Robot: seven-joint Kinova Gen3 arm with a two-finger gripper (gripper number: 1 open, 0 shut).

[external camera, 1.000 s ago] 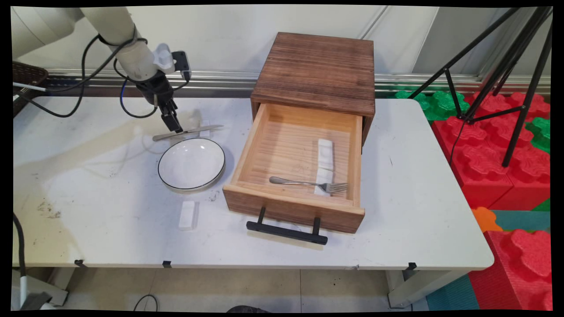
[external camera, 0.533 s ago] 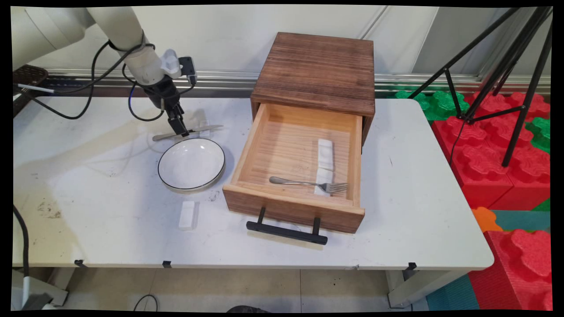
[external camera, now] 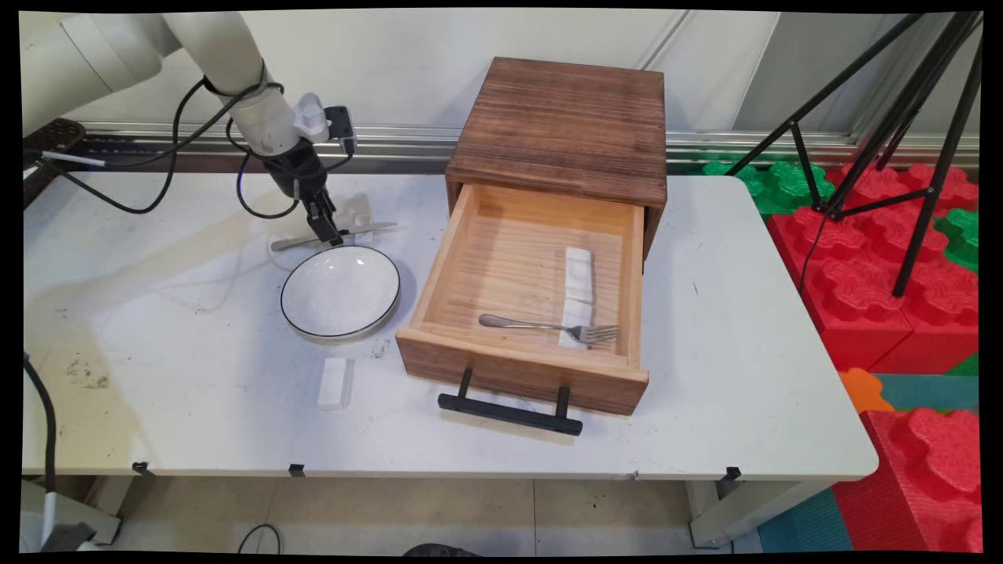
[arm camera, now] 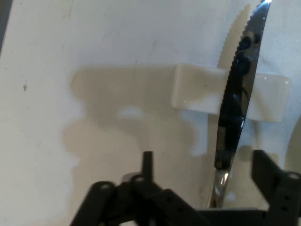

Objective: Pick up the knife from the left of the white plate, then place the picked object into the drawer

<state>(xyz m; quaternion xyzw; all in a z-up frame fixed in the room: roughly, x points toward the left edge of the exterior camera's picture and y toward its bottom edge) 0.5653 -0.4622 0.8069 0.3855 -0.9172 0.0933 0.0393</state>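
I see the knife point(external camera: 333, 236) lying flat near the far edge of the table point(external camera: 157, 329), toward its left side, its blade resting across a small white block point(arm camera: 197, 94). In the hand view the serrated blade point(arm camera: 240, 84) runs between my gripper's point(arm camera: 207, 165) two fingers point(arm camera: 270, 176), which stand open on either side of it with a clear gap; nothing is clamped. From the main view the gripper point(external camera: 327, 233) points down right at the knife's middle, very low over the table.

Just on the near side of the knife sits a white bowl with a dark rim point(external camera: 341, 292). Nearer the front edge lies another white block point(external camera: 332, 382).

Right of the bowl, toward the table's middle, stands a dark wooden box point(external camera: 560, 125) with its drawer point(external camera: 525, 368) pulled open. Inside lie a fork point(external camera: 548, 326) and two white blocks point(external camera: 579, 274), the fork's tines resting on the nearer one.
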